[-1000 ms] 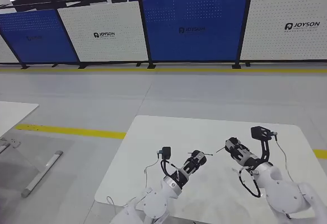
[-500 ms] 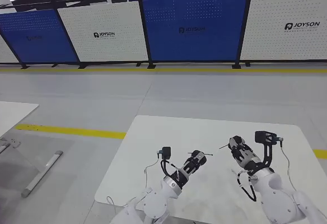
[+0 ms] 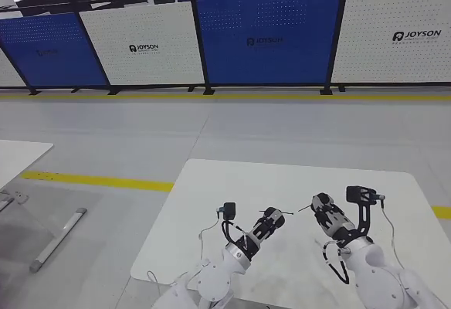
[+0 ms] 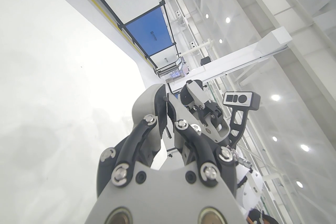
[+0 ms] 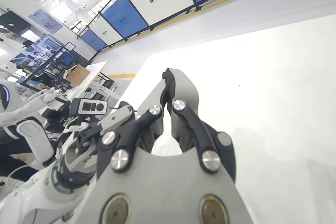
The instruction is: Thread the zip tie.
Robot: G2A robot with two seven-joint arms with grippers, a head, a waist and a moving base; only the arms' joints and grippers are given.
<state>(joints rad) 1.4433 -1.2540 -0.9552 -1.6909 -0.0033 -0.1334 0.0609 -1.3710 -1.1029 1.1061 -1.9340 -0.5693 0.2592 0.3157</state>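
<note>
The zip tie shows as a thin black strip. One stretch of it is pinched between the pads of my left gripper, which is shut on it above the white table. In the top view a short black end sticks out of the left gripper toward the right gripper. Another thin black end pokes out of the right one. The right gripper is shut, with a black bit at its tip. The two grippers face each other, a small gap apart, near the table's front middle.
The far half of the table is bare white. Its rounded front left corner is close to the left arm. Blue and white fence panels stand across the floor behind. Another table sits at the left.
The right arm has shifted a little, its gripper edging away and then back toward the left one. The left arm has kept still.
</note>
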